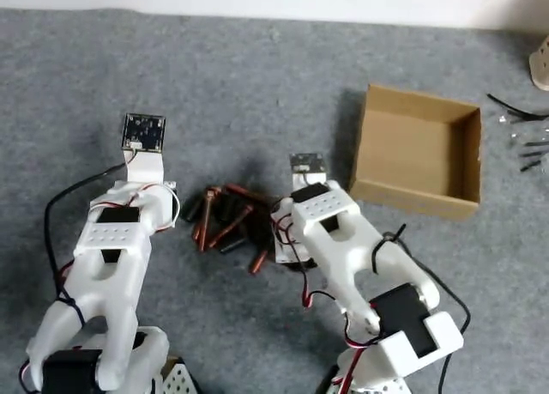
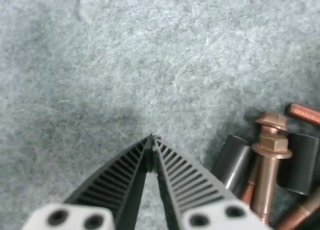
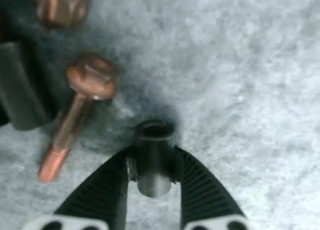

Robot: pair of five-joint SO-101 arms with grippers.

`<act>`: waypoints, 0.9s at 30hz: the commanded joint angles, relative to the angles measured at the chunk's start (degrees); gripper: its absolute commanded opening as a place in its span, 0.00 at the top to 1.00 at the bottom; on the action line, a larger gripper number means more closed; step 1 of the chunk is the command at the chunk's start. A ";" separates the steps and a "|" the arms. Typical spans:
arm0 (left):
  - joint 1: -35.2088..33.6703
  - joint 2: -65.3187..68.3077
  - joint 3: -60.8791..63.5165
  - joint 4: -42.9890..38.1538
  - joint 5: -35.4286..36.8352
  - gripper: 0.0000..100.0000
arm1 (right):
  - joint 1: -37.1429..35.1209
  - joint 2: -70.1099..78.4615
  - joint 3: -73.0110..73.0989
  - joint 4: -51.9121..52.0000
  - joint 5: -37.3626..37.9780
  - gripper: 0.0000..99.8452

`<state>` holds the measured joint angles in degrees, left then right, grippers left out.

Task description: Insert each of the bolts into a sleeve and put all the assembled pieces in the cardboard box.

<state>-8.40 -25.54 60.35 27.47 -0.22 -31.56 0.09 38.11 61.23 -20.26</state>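
Observation:
Several copper bolts (image 1: 230,226) and dark sleeves (image 1: 225,209) lie in a pile on the grey carpet between the arms. My right gripper (image 3: 154,155) is shut on a dark sleeve (image 3: 155,135), which it holds upright just over the carpet at the pile's right edge. A loose bolt (image 3: 82,102) lies beside it. My left gripper (image 2: 151,138) is shut with nothing in it, its tips near the carpet to the left of the pile. Beside it are a flanged bolt (image 2: 269,155) and a sleeve (image 2: 233,162). The cardboard box (image 1: 420,149) stands open at the right.
Small black and metal parts (image 1: 525,141) are scattered past the box at the right edge. A beige object (image 1: 540,63) sits at the far right corner. Bare grey carpet lies in front of and behind the pile.

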 commanded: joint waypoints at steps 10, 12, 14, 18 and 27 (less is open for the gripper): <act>1.80 -0.04 -0.92 -2.73 0.26 0.99 | 6.37 -29.49 20.70 -17.10 0.18 1.00; 2.59 0.04 -0.92 -2.99 0.26 0.99 | 6.37 -31.96 23.25 -18.77 2.81 1.00; 2.86 0.13 -0.92 -2.99 0.26 0.99 | 6.37 -34.07 24.75 -19.74 5.80 1.00; 3.03 0.31 -1.01 -3.08 0.26 0.99 | 6.37 -37.67 27.56 -22.99 7.03 1.00; 15.78 4.97 -2.68 -2.64 0.62 0.99 | 8.75 -39.52 31.25 -27.30 7.38 1.00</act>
<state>4.62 -19.82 60.35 25.45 -0.22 -24.97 -38.59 69.93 36.18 -13.67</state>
